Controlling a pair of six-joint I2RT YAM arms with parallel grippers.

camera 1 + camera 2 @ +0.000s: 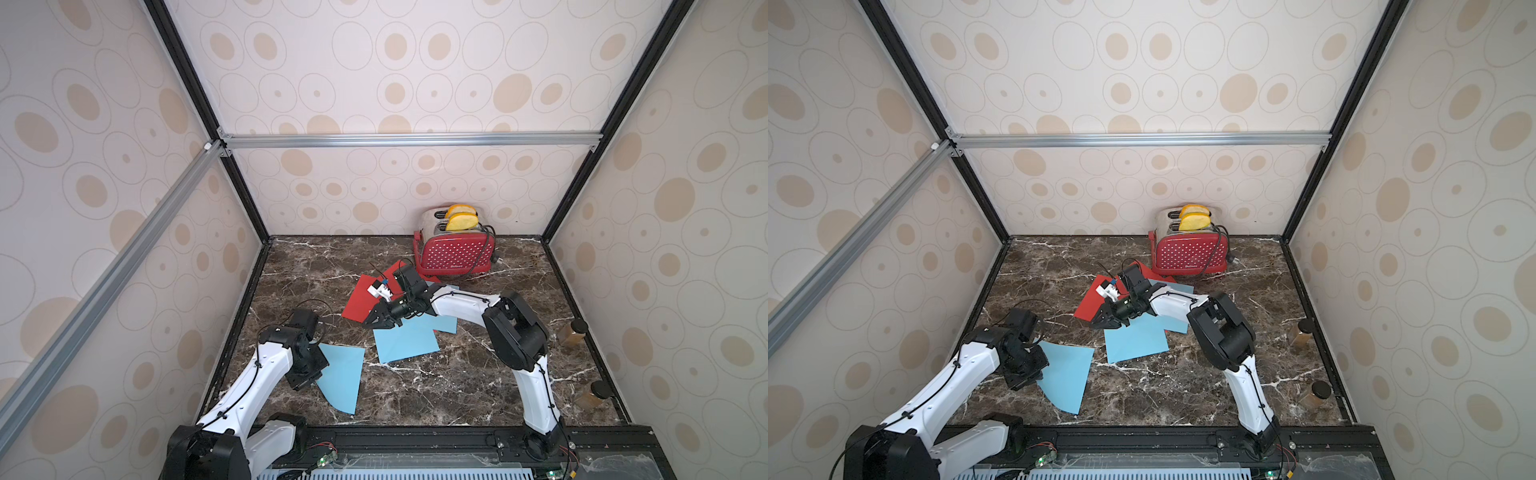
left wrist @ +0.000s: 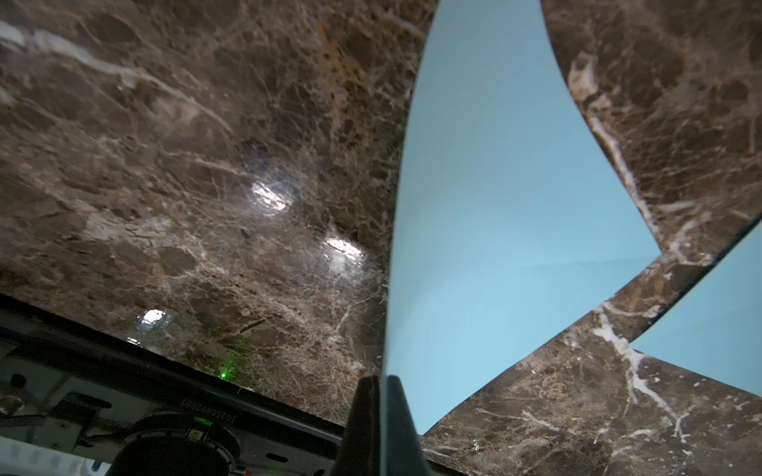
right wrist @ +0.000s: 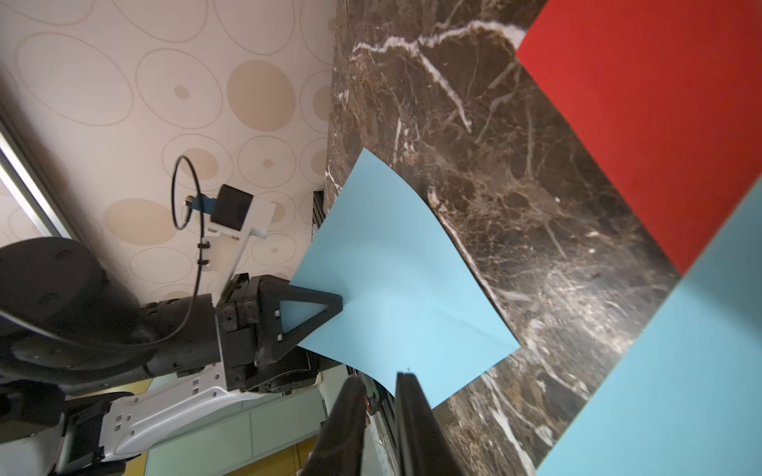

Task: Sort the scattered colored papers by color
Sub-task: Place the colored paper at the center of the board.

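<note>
Left gripper (image 2: 381, 379) clamped on blue paper (image 2: 495, 206), right gripper (image 3: 379, 377) narrowly apart — empty

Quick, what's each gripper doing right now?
Left gripper: shut on a curled blue sheet.
Right gripper: jaws slightly apart, holding nothing.

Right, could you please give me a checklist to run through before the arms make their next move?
1. Grip: the left end effector is shut on the near light-blue paper sheet: ok.
2. Clearance: that sheet sits apart from the other papers: ok.
3. Free arm: the right end effector is empty, jaws slightly apart: ok.
4. Sorting: not ok; the central light-blue paper sheet overlaps a bright red paper sheet.
5. Sheet count hidden under the right arm: cannot tell.
</note>
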